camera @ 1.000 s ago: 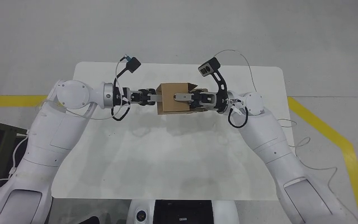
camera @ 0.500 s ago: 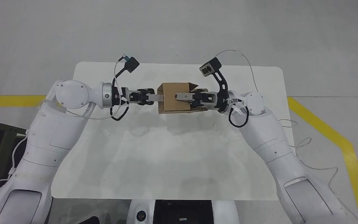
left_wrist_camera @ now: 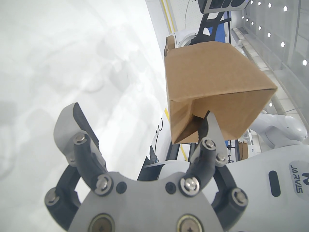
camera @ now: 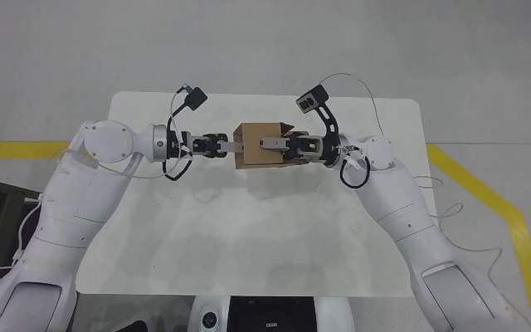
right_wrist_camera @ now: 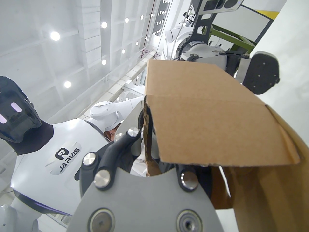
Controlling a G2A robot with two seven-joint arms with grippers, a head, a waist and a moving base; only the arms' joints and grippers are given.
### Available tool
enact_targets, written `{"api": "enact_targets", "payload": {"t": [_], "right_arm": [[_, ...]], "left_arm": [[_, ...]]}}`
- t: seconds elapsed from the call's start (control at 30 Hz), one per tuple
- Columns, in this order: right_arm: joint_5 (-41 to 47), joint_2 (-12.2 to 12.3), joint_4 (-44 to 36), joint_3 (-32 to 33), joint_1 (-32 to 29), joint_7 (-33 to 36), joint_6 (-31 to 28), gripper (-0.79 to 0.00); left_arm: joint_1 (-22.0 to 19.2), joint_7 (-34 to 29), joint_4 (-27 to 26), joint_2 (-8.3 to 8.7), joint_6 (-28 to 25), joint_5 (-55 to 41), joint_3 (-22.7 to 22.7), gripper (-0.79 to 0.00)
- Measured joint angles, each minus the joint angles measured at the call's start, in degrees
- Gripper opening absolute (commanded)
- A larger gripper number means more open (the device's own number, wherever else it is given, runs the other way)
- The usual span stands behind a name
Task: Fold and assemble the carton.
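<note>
When you look down from the top view, table [camera: 249,241]: white, with rounded corners, on a grey floor [camera: 249,41] with a yellow stripe [camera: 25,149] running past both sides.
Top view, carton [camera: 251,158]: brown, over the far half of the table, spanned between the two grippers.
Top view, left gripper [camera: 226,147]: at one end of the carton, touching it.
Top view, right gripper [camera: 274,144]: at the opposite end, with one finger lying across the carton's upper face.
Left wrist view, left gripper [left_wrist_camera: 142,112]: you see its fingers spread wide. One tip pokes into the open end of the carton [left_wrist_camera: 212,73], and the other hangs free over the table [left_wrist_camera: 60,49].
Left wrist view, room: yellow stripe [left_wrist_camera: 164,1] beyond the table edge.
Right wrist view, right gripper [right_wrist_camera: 150,150]: clamped on a wall of the carton [right_wrist_camera: 205,112]. You see one finger outside it, while cardboard hides the other.
Right wrist view, finger pad [right_wrist_camera: 262,71]: the left gripper's, dark, just beside the carton's far corner.
Right wrist view, room: white gridded ceiling with round ceiling lights [right_wrist_camera: 55,35].
</note>
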Motion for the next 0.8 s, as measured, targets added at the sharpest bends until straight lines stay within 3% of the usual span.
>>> {"api": "enact_targets", "payload": {"t": [0.43, 0.8], "right_arm": [[-0.45, -0.23, -0.19, -0.66, 0.11, -0.40, -0.40, -0.785], [-7.06, 0.26, 7.55, -0.70, 1.63, -0.15, 0.26, -0.785]], "left_arm": [[-0.90, 0.01, -0.31, -0.40, -0.12, -0.46, 0.90, 0.000], [0.33, 0.95, 0.87, 0.73, -2.18, 2.64, -3.30, 0.000]]}}
